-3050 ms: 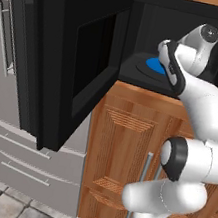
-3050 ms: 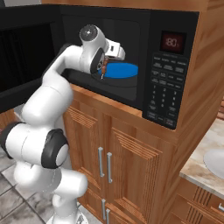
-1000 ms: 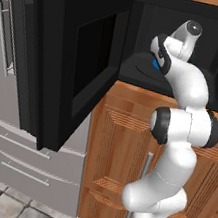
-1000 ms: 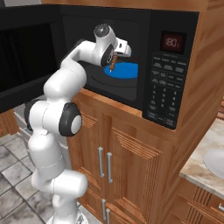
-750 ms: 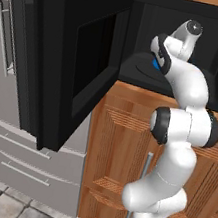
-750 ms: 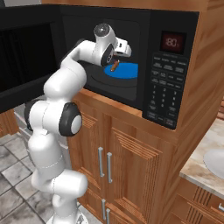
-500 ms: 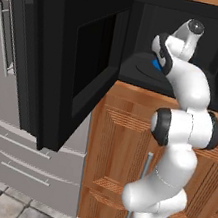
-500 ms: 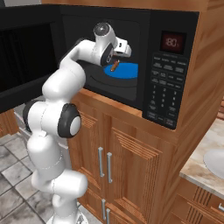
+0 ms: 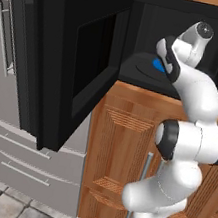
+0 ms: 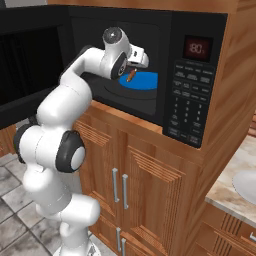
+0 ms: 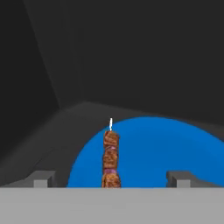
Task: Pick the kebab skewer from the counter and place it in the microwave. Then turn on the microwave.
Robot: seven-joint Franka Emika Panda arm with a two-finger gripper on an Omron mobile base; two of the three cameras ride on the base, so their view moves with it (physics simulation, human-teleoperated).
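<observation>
The white arm is rising from its base, bending at the elbow and reaching up and forward, wrist angled downward. The gripper point(image 10: 131, 71) is pointing ahead, its jaws standing wide apart, fingertips point(image 11: 43, 180) well separated.

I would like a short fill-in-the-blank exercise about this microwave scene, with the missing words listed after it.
1. The microwave door stands ___.
2. The round plate inside the microwave is ___ in colour.
3. The gripper has its fingers spread ___, one on each side of the kebab skewer.
4. The display above the button panel glows ___.

Missing words: open; blue; apart; red
</observation>
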